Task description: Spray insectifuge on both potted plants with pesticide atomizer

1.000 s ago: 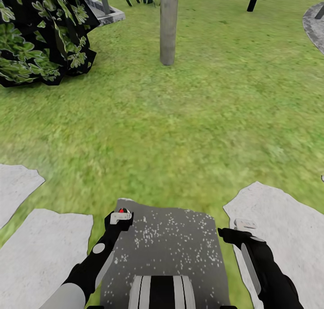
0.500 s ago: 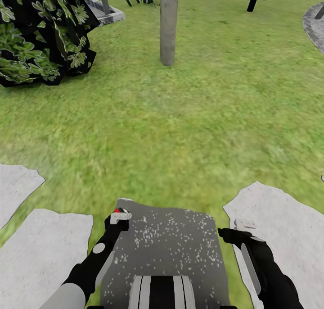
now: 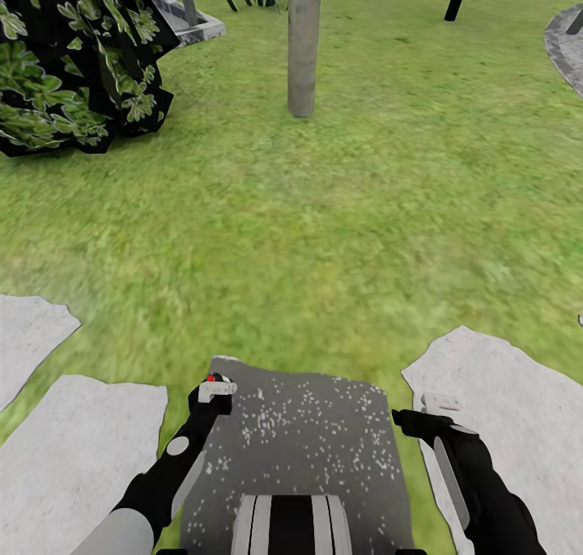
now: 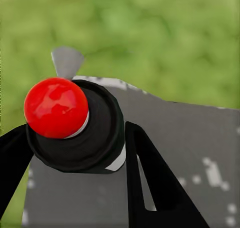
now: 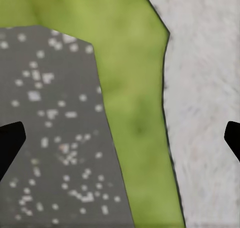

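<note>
Garden: we see the lawn (image 3: 324, 215) spreading out ahead of us.
Stones: pale flat stones (image 3: 73, 450) lie in the grass on both sides, and a dark speckled slab (image 3: 308, 442) sits between our arms.
Left gripper (image 4: 75, 138): its black fingers (image 4: 155, 183) are closed around a black round thing with a red ball on top (image 4: 56, 107).
Right gripper (image 5: 120, 138): wide open, holding nothing, with its tips over the slab edge and the pale stone.
Far edge: a grey trunk (image 3: 304, 45) stands up from the grass; a dark leafy bush (image 3: 73, 61) is at the far left.
</note>
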Controlling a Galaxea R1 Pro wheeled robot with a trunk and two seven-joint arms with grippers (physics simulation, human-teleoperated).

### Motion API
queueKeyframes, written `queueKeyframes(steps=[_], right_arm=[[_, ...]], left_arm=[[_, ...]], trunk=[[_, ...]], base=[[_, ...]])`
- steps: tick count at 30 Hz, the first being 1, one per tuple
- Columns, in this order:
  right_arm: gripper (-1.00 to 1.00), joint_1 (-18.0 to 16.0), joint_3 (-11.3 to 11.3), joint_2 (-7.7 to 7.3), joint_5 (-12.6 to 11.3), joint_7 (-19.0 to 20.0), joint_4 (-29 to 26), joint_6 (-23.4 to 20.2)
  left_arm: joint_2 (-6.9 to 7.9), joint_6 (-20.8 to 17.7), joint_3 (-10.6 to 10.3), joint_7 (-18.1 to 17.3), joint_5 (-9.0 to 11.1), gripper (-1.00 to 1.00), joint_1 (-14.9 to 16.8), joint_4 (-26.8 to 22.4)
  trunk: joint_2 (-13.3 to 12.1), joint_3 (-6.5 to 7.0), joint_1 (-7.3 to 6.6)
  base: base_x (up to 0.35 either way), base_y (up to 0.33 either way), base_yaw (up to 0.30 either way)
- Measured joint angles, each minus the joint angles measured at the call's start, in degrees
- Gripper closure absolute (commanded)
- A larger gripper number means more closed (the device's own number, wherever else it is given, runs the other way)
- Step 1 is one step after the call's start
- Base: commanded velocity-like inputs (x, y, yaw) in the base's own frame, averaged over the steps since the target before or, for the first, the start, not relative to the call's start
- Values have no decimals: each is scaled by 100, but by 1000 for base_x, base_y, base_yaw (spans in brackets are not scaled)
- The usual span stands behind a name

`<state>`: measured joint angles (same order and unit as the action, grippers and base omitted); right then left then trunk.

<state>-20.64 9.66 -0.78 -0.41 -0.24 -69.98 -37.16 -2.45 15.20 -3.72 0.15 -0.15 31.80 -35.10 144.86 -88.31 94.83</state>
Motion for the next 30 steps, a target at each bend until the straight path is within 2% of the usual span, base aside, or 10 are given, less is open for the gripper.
queueKeyframes(steps=[30], right_arm=[[-100, 0, -9, 9, 6, 0, -7, 0]], left_arm=[[-5, -60, 9, 7, -1, 100, 4, -106]], trunk=[[-40, 664, -78]], base=[[0, 0, 0]])
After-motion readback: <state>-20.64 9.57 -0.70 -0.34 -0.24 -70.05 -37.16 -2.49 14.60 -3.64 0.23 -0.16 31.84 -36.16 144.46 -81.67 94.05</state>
